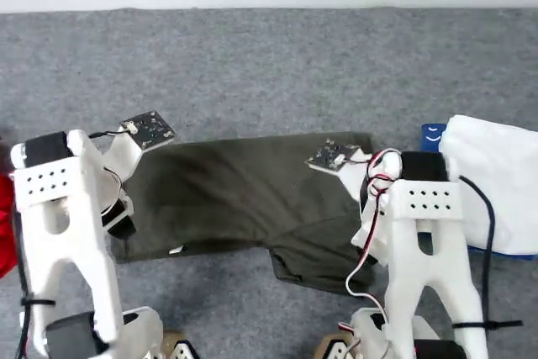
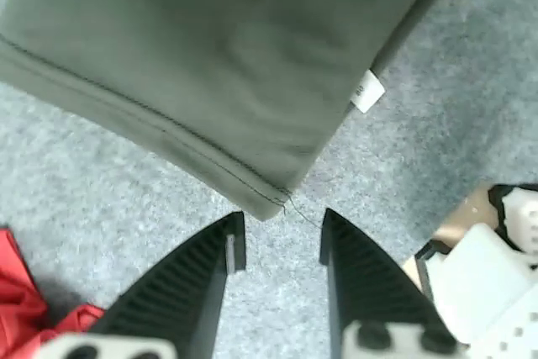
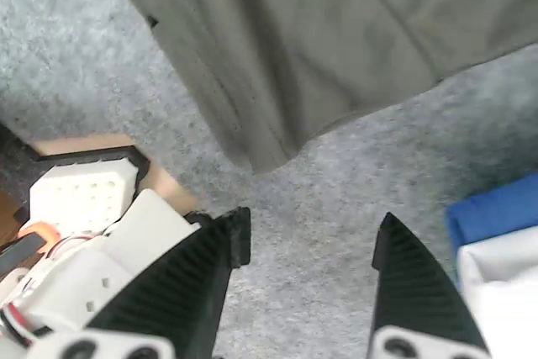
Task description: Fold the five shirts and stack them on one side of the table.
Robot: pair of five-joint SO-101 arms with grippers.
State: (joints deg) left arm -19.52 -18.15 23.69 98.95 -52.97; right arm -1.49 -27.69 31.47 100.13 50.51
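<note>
Olive shirt lies part-flattened mid grey carpeted table, betw. the 2 arms; folding it looks like the step in hand. Next, each gripper prob. needs to drop & pinch its near hem. Left gripper hovers just off a hem corner, jaws apart, empty. Right gripper hovers near the shirt's edge, wider, empty. Folded white shirt sits at the right edge.

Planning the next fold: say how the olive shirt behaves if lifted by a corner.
The olive shirt lies flat with soft creases, so it will likely droop and trail. Its thin hem suggests light cloth. Pushed over the grey mat, it may bunch.
</note>
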